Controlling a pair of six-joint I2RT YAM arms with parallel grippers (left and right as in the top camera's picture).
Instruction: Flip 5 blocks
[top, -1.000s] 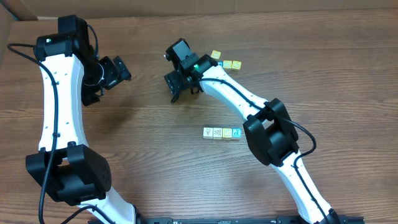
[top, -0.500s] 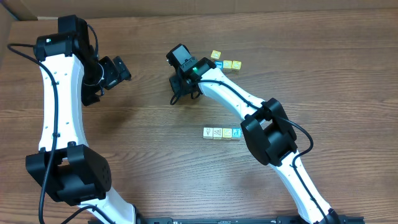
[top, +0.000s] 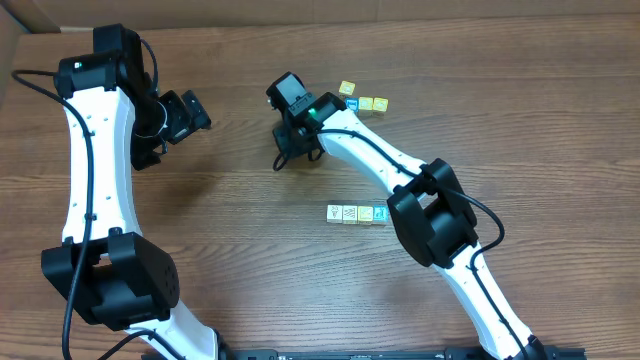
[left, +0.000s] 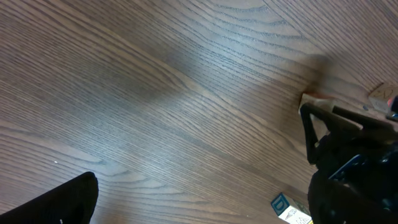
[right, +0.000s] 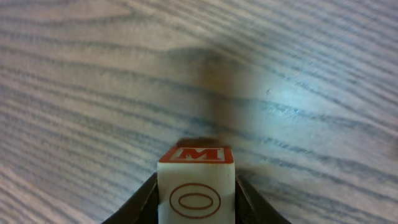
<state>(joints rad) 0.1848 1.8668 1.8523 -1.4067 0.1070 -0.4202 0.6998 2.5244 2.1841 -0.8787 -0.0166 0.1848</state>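
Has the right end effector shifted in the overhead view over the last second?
Yes. The right end effector, gripping a red-lettered block, slid slightly down in the picture, away from the yellow blocks, which stayed put.

Four blocks (top: 356, 213) lie touching in a row.

Even bright light, soft shadows, pale glare on table (right: 280, 93), blurry wrist views
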